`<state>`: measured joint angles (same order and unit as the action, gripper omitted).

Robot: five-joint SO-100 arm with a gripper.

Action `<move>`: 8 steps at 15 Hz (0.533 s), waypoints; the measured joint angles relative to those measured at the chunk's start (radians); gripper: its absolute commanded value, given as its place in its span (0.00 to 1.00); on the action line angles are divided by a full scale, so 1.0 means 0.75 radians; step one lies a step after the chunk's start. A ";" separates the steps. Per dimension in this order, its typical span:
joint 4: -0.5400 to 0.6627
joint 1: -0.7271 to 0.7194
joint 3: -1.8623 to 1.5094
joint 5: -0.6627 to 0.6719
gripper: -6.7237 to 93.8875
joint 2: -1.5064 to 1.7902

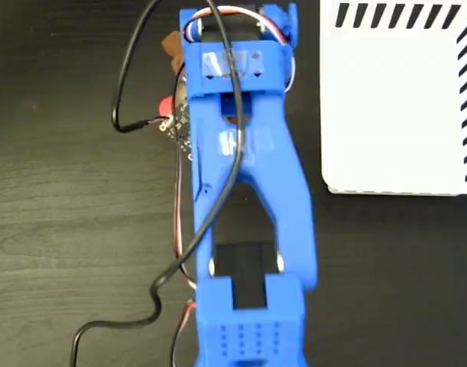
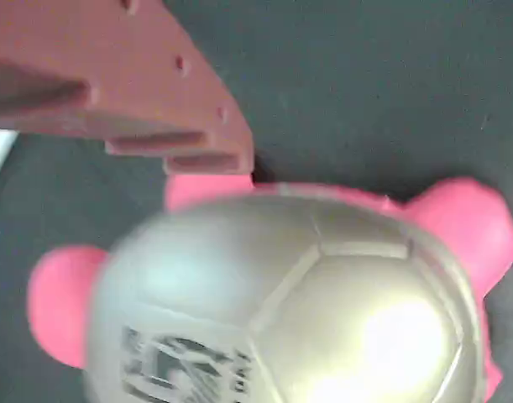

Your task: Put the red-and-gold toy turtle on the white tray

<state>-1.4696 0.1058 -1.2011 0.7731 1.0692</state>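
In the wrist view the turtle [image 2: 290,294] fills the lower frame, its shiny shell with a black printed mark just below the tip of one brown finger [image 2: 155,92] of the gripper [image 2: 231,168]. The finger's end sits right at the shell's upper edge; contact cannot be told, nor how wide the jaws stand.

In the fixed view the blue arm [image 1: 244,176] hides nearly all the turtle; only a red bit [image 1: 165,105] shows left of it. The tray [image 1: 394,107] lies well right of the arm on the dark table [image 1: 65,229].

Blue arm [image 1: 244,191] over dark table [image 1: 57,229]; white tray [image 1: 394,99] upper right, apart; turtle mostly hidden.
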 measured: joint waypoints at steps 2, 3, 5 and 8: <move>0.049 0.020 -0.022 -0.004 0.80 -0.014; 0.080 0.022 -0.037 -0.004 0.80 -0.031; 0.106 0.016 -0.059 -0.004 0.80 -0.051; 0.141 0.020 -0.100 -0.012 0.80 -0.078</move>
<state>-1.3637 0.1212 -1.2763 0.7639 1.0109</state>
